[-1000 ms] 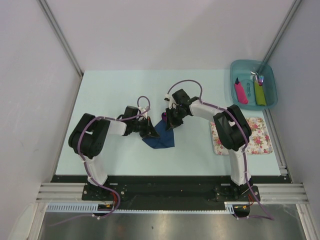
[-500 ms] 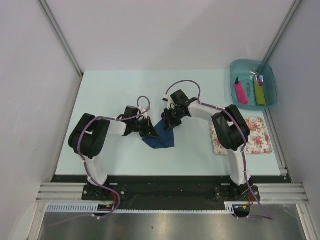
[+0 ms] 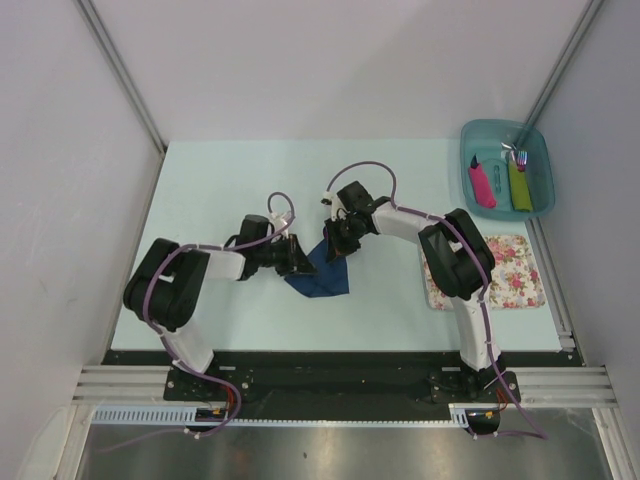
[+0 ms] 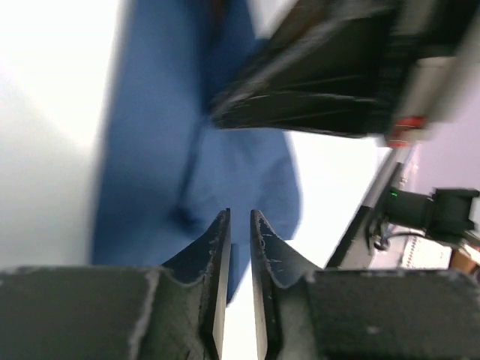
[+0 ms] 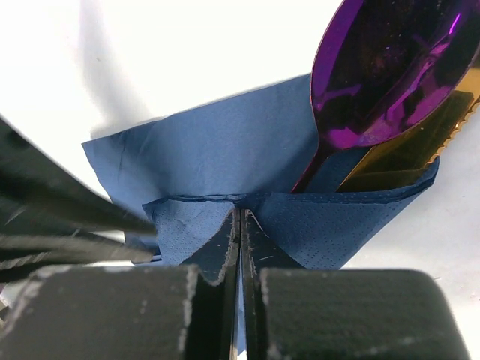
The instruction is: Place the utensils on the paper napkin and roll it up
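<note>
The navy paper napkin point(image 3: 322, 276) lies mid-table between my two grippers. In the right wrist view its near edge is folded up over the purple spoon point(image 5: 382, 67) and the shiny gold knife point(image 5: 409, 150), whose ends stick out at the upper right. My right gripper point(image 5: 240, 215) is shut on that folded napkin point(image 5: 225, 146) edge; it sits at the napkin's far corner point(image 3: 336, 245). My left gripper point(image 3: 296, 262) is at the napkin's left edge. In the left wrist view its jaws point(image 4: 238, 217) stand a narrow gap apart over the napkin point(image 4: 180, 142), holding nothing.
A teal bin point(image 3: 503, 125) at the back right holds cutlery wrapped in pink and green napkins. A floral mat point(image 3: 517, 270) lies at the right, partly under my right arm. A rail runs along the table's right edge.
My left arm has drawn back to the left, its gripper rising slightly at the napkin's left edge. My right gripper has shifted a little left, still on the napkin.
</note>
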You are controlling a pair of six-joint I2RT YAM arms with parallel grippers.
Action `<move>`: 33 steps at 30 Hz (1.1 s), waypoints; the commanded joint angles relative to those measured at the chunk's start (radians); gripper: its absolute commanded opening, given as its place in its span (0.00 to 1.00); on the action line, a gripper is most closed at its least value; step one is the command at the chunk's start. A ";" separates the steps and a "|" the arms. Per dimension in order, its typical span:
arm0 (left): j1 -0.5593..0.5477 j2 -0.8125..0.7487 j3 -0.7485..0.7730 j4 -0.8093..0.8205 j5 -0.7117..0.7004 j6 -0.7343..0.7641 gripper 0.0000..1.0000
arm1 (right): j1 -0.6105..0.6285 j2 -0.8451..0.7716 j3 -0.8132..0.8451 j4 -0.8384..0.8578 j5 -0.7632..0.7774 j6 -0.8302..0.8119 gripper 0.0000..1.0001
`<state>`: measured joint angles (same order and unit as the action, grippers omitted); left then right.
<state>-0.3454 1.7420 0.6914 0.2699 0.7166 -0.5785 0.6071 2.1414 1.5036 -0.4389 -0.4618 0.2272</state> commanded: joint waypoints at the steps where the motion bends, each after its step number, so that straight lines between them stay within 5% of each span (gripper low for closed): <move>1: -0.033 -0.068 -0.012 0.144 0.083 -0.029 0.23 | 0.006 0.048 -0.026 -0.001 0.055 -0.039 0.00; 11: -0.121 0.074 -0.004 0.310 0.078 -0.149 0.23 | -0.001 0.034 -0.031 -0.001 0.040 -0.040 0.01; 20: -0.103 0.186 -0.013 0.195 0.021 -0.116 0.09 | -0.015 0.031 0.006 -0.004 0.023 -0.042 0.03; 27: -0.102 0.195 -0.016 0.200 0.017 -0.109 0.03 | -0.032 -0.044 0.070 -0.011 -0.070 0.001 0.20; 33: -0.101 0.191 -0.015 0.199 0.015 -0.107 0.02 | -0.029 -0.126 0.064 -0.023 -0.074 0.020 0.21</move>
<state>-0.4515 1.9041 0.6807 0.5156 0.7925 -0.7177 0.5808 2.1227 1.5360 -0.4549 -0.5167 0.2352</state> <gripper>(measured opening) 0.026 0.216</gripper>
